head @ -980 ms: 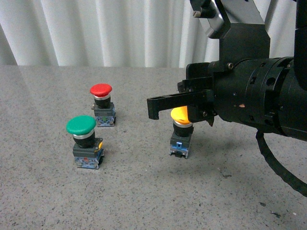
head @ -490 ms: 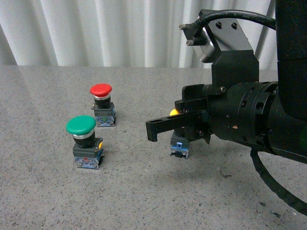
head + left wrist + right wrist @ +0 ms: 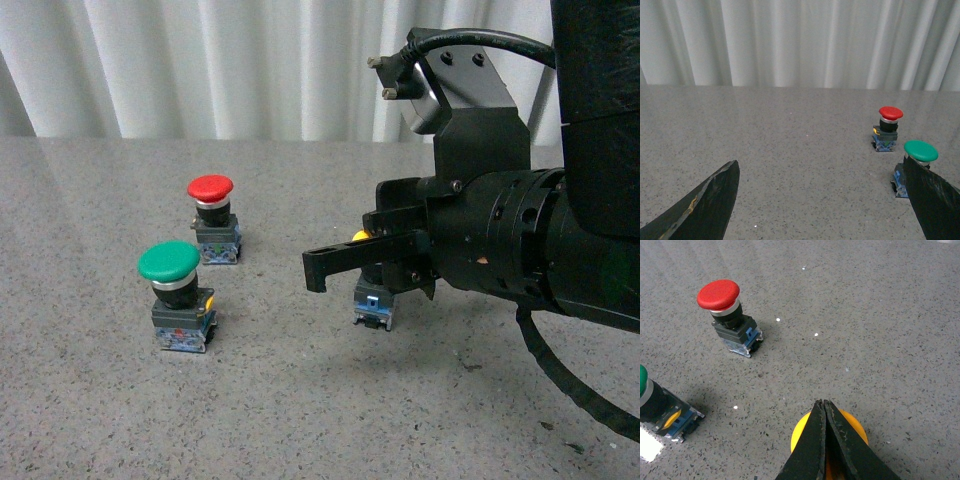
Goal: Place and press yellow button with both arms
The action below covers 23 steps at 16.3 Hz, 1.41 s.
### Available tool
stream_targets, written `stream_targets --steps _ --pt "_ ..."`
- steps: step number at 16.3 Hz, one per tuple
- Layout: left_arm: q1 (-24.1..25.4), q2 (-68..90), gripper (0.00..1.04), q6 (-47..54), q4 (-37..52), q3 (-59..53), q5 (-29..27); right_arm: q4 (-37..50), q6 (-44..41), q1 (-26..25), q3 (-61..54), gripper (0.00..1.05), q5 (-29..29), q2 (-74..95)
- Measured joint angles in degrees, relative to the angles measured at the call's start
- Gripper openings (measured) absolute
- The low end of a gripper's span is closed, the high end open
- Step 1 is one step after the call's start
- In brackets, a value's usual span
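Observation:
The yellow button (image 3: 374, 305) stands upright on the grey table, right of centre. Only a sliver of its cap and its dark base with blue parts show in the front view. My right gripper (image 3: 318, 270) is shut with nothing between its fingers. The closed fingers lie across the top of the yellow cap. In the right wrist view the shut gripper (image 3: 822, 404) covers the middle of the yellow button (image 3: 855, 432). My left gripper (image 3: 820, 210) is open and empty over bare table, far from the yellow button, which is out of its view.
A green-capped button (image 3: 169, 262) and a red-capped button (image 3: 211, 188) stand left of the yellow one. The green-capped button (image 3: 920, 150) sits just beside one left finger (image 3: 932, 200), with the red-capped button (image 3: 890, 113) behind it. A white curtain (image 3: 200, 60) closes the far table edge.
My right arm has come down. The yellow cap, plainly visible under the fingers a second ago, is now almost covered by them. The other buttons have not moved.

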Motion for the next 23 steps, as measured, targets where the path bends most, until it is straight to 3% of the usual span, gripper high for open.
stream_targets --steps 2,6,8,14,16,17,23 --pt "0.00 0.00 0.98 -0.02 0.00 0.00 0.00 2.01 0.26 0.00 -0.52 0.02 -0.37 -0.09" --pt "0.00 0.00 0.98 0.00 0.00 0.00 0.00 18.27 6.27 -0.44 -4.02 0.02 -5.29 -4.96" --pt "0.00 0.00 0.98 0.00 0.02 0.00 0.00 21.79 10.88 -1.62 -3.45 0.02 -6.05 -10.99" --pt "0.00 0.00 0.98 0.00 0.02 0.00 0.00 16.87 15.65 -6.67 -13.22 0.02 -6.45 -29.70" --pt "0.00 0.00 0.98 0.00 0.02 0.00 0.02 3.02 8.02 -8.72 -18.69 0.02 9.53 -42.53" --pt "0.00 0.00 0.98 0.00 0.00 0.02 -0.04 0.42 2.08 -11.21 -23.08 0.02 16.46 -48.28" --pt "0.00 0.00 0.98 0.00 0.00 0.00 0.00 0.04 -4.63 -19.30 -33.90 0.02 10.71 -59.82"
